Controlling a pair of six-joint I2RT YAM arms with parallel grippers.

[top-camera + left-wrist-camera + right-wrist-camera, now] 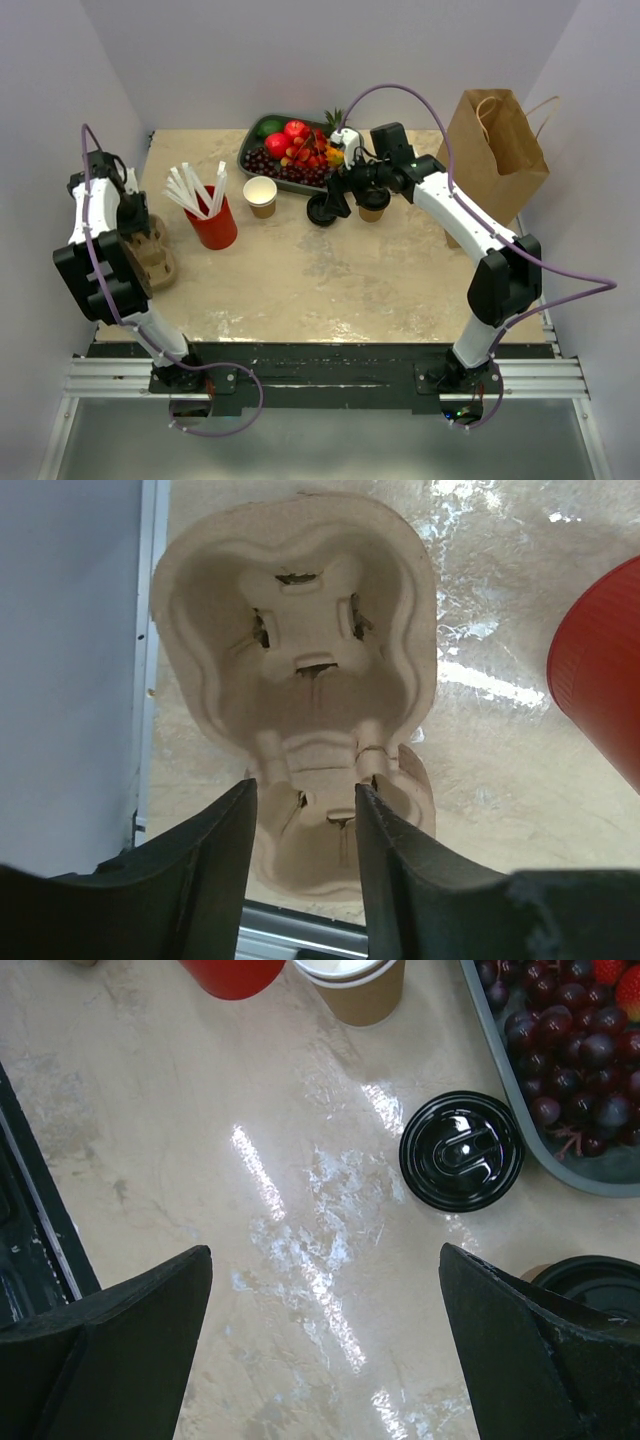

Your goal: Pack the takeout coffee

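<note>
The takeout coffee (373, 203), a small brown paper cup with a black lid, stands upright at the back middle of the table. In the right wrist view only its lid (590, 1280) shows, beside my right finger. My right gripper (347, 195) (325, 1252) hangs wide open over bare table just left of it, holding nothing. My left gripper (138, 242) (305, 800) stands half open at the far left, fingers either side of the near pocket of a pulp cup carrier (300, 680) (160, 262). Whether they touch it I cannot tell.
A loose black lid (322, 210) (462, 1150) lies left of the coffee. A lidless brown cup (261, 195) (355, 985) and a red cup with straws (212, 215) stand further left. A fruit tray (252, 160) sits behind. A brown paper bag (495, 150) stands at the back right.
</note>
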